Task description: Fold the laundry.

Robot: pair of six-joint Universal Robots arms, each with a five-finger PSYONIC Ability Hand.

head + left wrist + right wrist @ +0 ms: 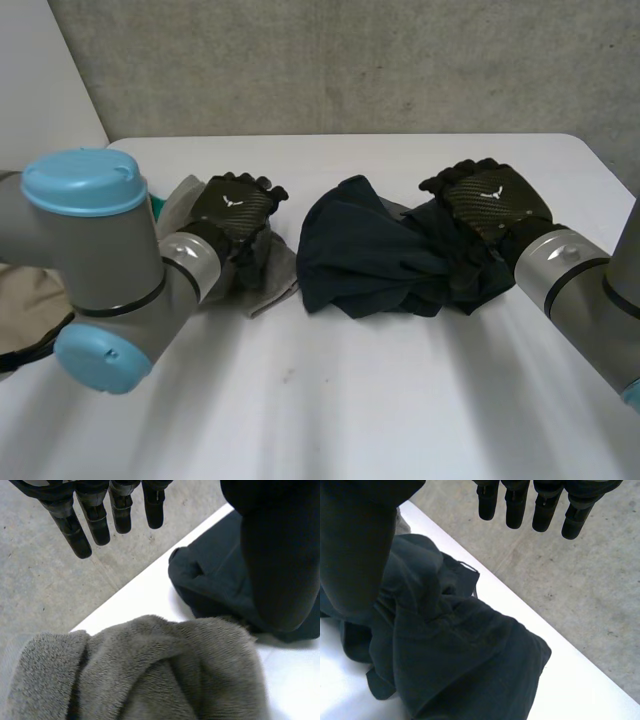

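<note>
A crumpled dark navy garment (pixel 365 255) lies in the middle of the white table (pixel 400 400). My right hand (pixel 490 200) hovers over its right end, fingers straight and thumb spread, holding nothing. In the right wrist view the garment (pixel 455 655) bunches under the palm, below the straight fingers (pixel 545 505). A grey fleecy cloth (pixel 265 275) lies left of the garment. My left hand (pixel 235 205) is above it, open. In the left wrist view the grey cloth (pixel 150 670) sits under the palm, the fingers (pixel 95 520) are straight, and the navy garment (pixel 215 580) lies beside the thumb.
A beige cloth (pixel 25 310) lies at the table's left edge behind my left arm. A bit of green fabric (pixel 158 205) peeks out beside the grey cloth. The table's far edge (pixel 350 138) runs just beyond both hands, with grey floor past it.
</note>
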